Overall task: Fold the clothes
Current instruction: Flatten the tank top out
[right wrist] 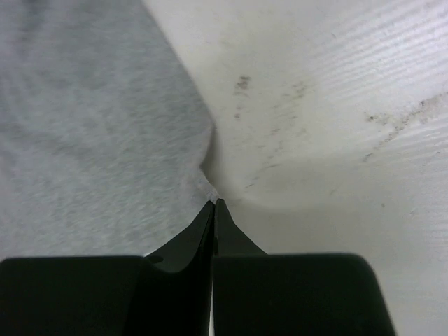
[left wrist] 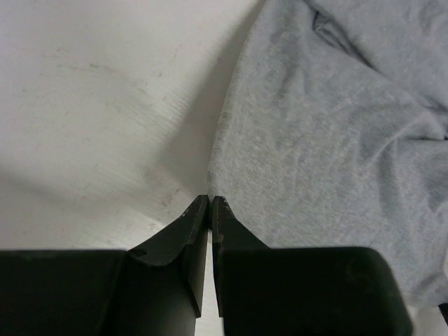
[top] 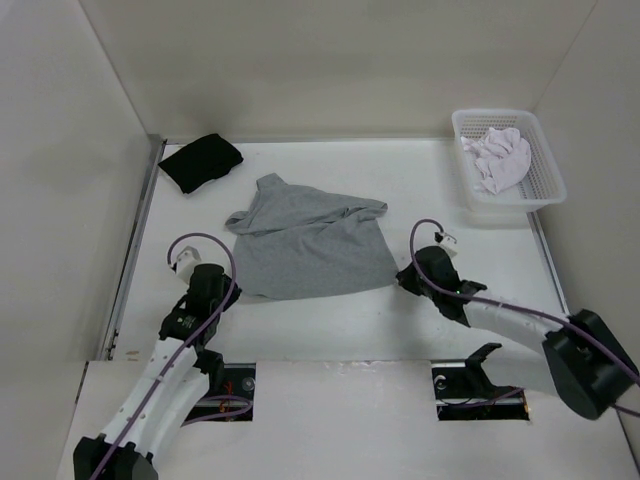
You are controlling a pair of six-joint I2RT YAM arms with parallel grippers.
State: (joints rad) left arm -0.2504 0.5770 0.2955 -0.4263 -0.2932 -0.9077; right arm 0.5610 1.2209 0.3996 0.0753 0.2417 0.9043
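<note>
The clothes, a light-grey T-shirt [top: 310, 240], lie spread and partly creased mid-table. My left gripper [top: 233, 292] is at the shirt's near left corner. In the left wrist view its jaws [left wrist: 211, 200] are shut, with the shirt's edge [left wrist: 315, 140] running right into the tips. At the near right corner sits my right gripper [top: 399, 280]. Its jaws [right wrist: 215, 203] are shut, and the fabric [right wrist: 91, 140] is drawn to a small pinched point between the tips.
A black garment [top: 200, 162] lies at the far left corner. At the far right stands a white basket [top: 548, 190] holding a white garment [top: 503, 158]. Walls close in the table on the left, back and right.
</note>
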